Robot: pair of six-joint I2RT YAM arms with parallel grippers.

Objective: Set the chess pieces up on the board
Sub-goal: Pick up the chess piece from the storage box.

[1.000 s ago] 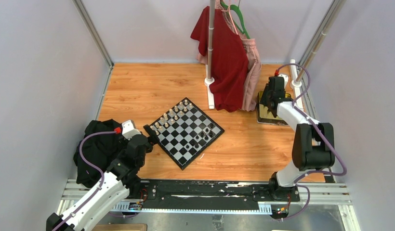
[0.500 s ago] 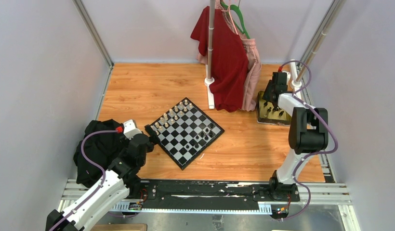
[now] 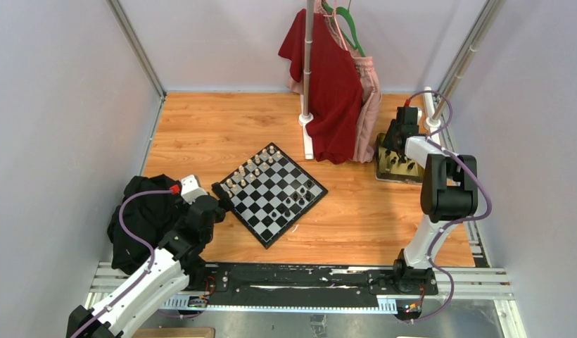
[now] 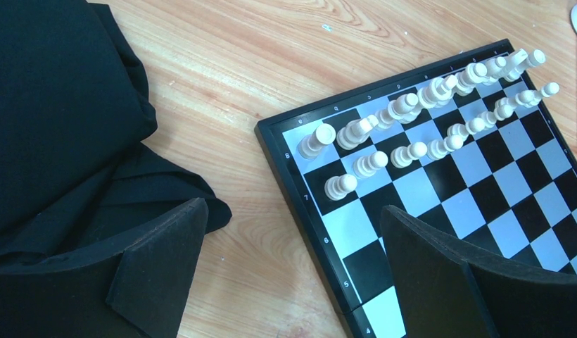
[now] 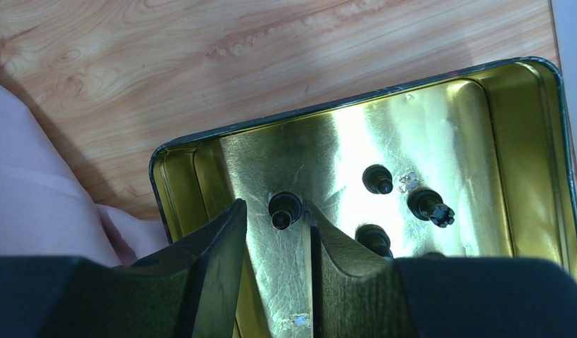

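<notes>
Right gripper (image 5: 277, 215) down in the gold tin (image 5: 532, 105)
Its wrist view shows four black pieces (image 5: 378, 179) there, one between the part-open jaws; left gripper (image 4: 293, 208) gapes empty.

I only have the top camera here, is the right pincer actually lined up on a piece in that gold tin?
Observer: Yes. Right wrist view shows the right pincer with fingers apart on either side of one black piece.
Operator: Any others in there?
Observer: At least three more black pieces sit on the tin floor.
Operator: And the left pincer?
Observer: The left pincer is open and empty, by the board rim.
</notes>
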